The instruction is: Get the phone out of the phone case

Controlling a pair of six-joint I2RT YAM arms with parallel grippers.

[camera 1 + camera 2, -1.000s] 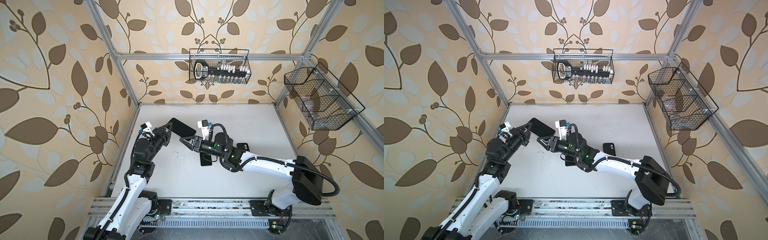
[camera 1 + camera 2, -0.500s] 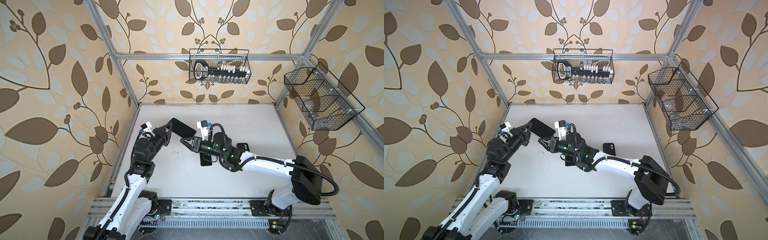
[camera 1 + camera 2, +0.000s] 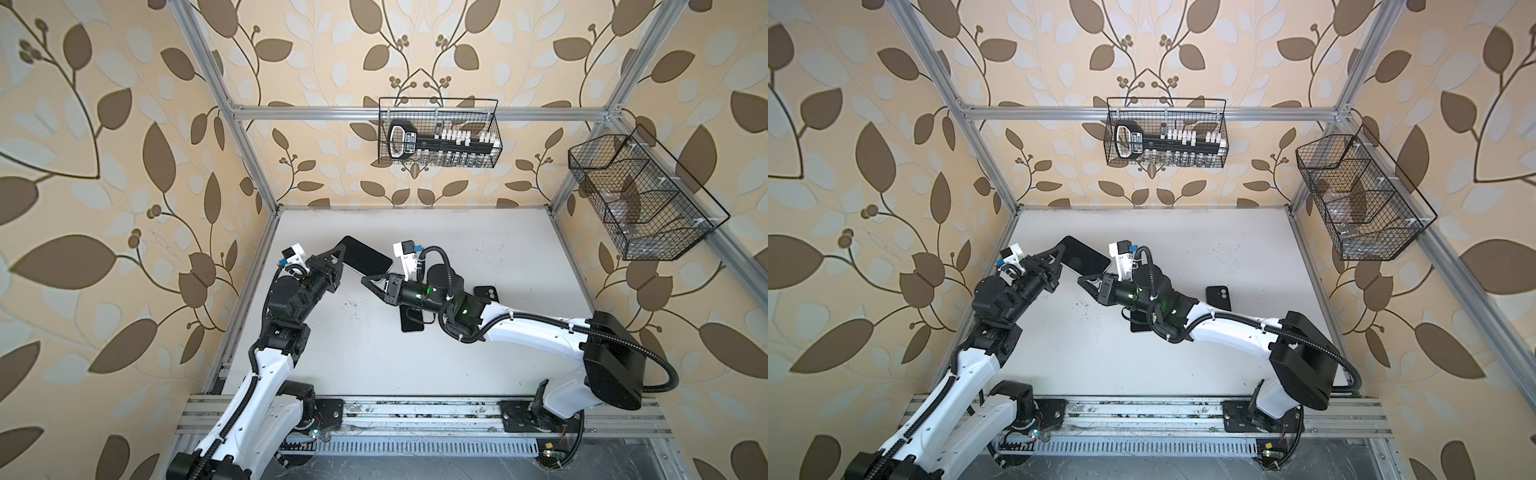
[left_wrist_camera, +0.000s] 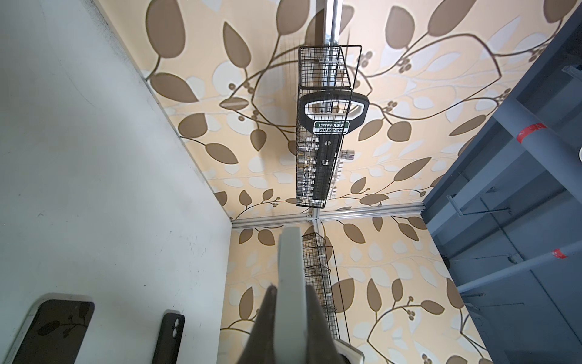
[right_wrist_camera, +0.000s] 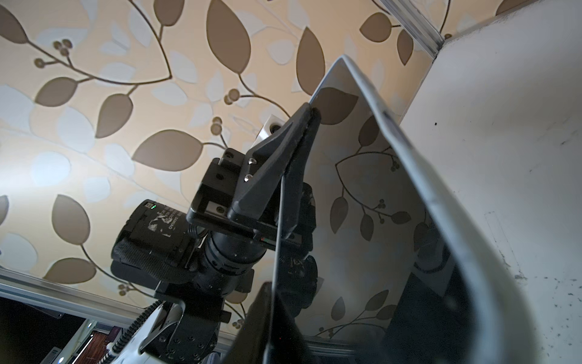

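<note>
My left gripper (image 3: 343,248) is shut on one end of the phone (image 3: 366,254), a black-screened slab in a pale phone case, and holds it tilted above the table in both top views (image 3: 1084,256). In the left wrist view the pale case edge (image 4: 291,277) stands between the two dark fingers. My right gripper (image 3: 365,278) reaches in from the right to the phone's lower edge. In the right wrist view the glossy screen (image 5: 362,205) fills the middle. One right finger (image 5: 261,321) lies along the screen's edge, and the phone hides the other.
A second phone (image 3: 411,327) lies screen up on the white table (image 3: 478,249), partly under my right arm. A black case with a camera cutout (image 3: 487,292) lies further right. Wire baskets hang on the back wall (image 3: 438,137) and the right wall (image 3: 640,199).
The right gripper's fingers have drawn closer together at the phone's lower edge. The left gripper and the phone have stayed where they were.
</note>
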